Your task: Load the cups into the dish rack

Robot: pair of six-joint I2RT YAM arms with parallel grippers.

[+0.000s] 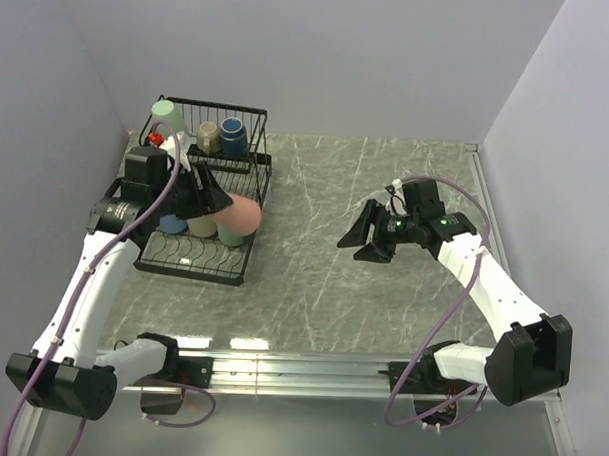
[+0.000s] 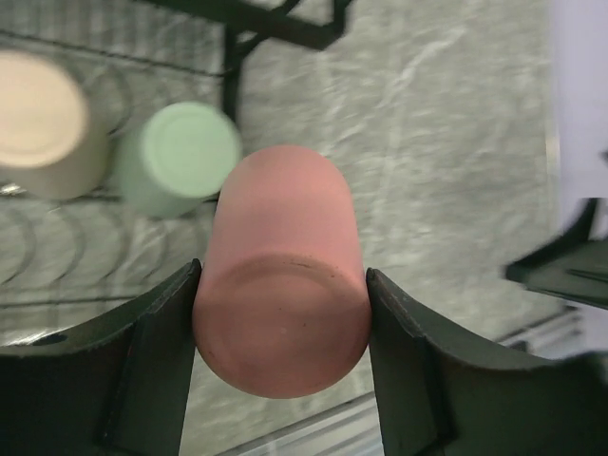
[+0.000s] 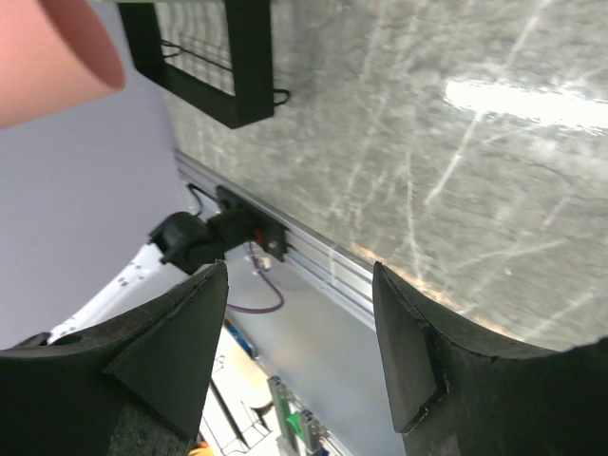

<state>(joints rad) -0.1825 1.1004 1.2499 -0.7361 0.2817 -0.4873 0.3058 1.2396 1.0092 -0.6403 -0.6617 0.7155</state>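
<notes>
My left gripper (image 1: 217,198) is shut on a salmon cup (image 1: 247,216), gripping it by its base end and holding it on its side over the right edge of the dish rack (image 1: 238,276). In the left wrist view the salmon cup (image 2: 282,285) fills the gap between both fingers. Below it, upside down on the lower tier, stand a pale green cup (image 2: 180,157) and a beige cup (image 2: 38,123); a light blue cup (image 1: 172,223) stands beside them. The basket tier holds a beige mug (image 1: 208,137), a dark-blue cup (image 1: 233,135) and a pale green cup (image 1: 168,113). My right gripper (image 1: 362,236) hangs open and empty above the table's middle.
The rack sits against the left wall (image 1: 48,129). The marbled table top (image 1: 312,288) runs to the right wall, with a metal rail (image 1: 300,366) along its near edge. In the right wrist view the open gripper (image 3: 299,285) points toward the rack corner (image 3: 249,66).
</notes>
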